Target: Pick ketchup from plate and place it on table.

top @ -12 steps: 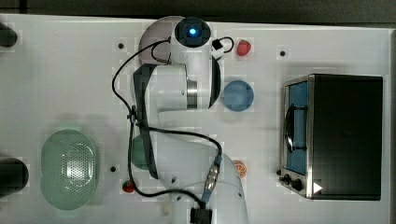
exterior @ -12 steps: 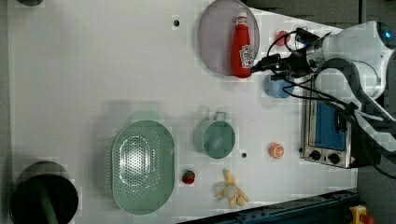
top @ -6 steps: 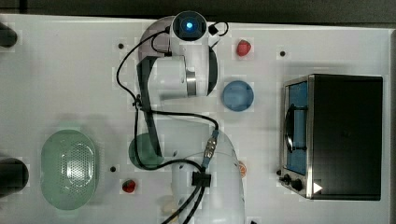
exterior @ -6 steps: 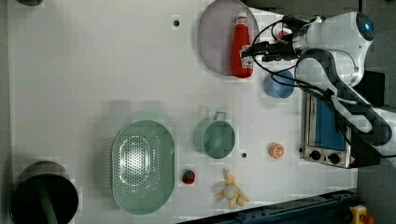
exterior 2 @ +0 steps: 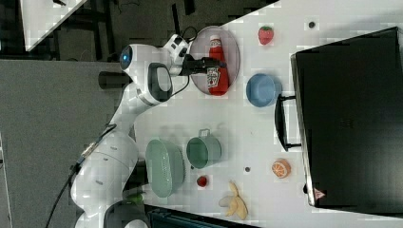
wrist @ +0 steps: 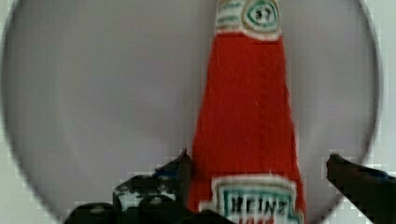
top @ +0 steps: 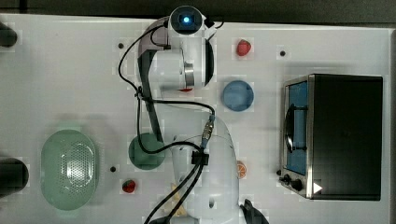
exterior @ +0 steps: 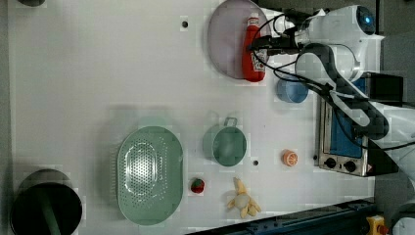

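Lying flat on the plate (exterior: 226,44), the ketchup (exterior: 251,49) between wide-apart fingers (wrist: 180,169) of the gripper (wrist: 261,175), probably light, stiff plastic, a bit slick and prone to roll, so best pinched across the labelled body.

I'm looking at a bright red ketchup (wrist: 247,116) bottle under my gripper (wrist: 261,177), with a white label edged in green and dark lettering. The plate (wrist: 102,102) beneath it reads pale pinkish-lavender. My gripper's fingers (wrist: 180,170) are black. Beyond that, the desk (exterior: 98,73) is white with small dark dots, and I see a blue bowl (exterior: 291,91), a dark green cup (exterior: 224,145) and a pale green strainer bowl (exterior: 149,174).
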{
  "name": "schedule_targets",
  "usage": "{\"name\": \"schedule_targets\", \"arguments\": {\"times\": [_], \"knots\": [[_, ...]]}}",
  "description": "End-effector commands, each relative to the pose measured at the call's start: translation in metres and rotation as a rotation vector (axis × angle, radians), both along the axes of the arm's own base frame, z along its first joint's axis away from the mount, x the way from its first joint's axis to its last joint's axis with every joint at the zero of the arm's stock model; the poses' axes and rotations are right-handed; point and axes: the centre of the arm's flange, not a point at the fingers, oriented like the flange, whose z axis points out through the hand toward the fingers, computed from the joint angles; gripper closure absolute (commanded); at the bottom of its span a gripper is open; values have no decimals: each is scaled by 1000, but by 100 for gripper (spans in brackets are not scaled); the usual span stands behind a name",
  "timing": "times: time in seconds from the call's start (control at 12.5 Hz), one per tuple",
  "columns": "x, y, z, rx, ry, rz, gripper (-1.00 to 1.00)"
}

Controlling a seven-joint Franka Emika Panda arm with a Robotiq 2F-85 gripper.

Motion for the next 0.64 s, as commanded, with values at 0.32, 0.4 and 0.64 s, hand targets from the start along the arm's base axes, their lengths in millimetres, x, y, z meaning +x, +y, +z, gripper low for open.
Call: {"name": "schedule_targets", "arguments": {"times": [0.32,0.4,0.64], "knots": [[7,11,-13,8,-43,57,-43],[9,11,-10,10,-49,57,-20],[13,10,-2,9,-62,55,-15]]}}
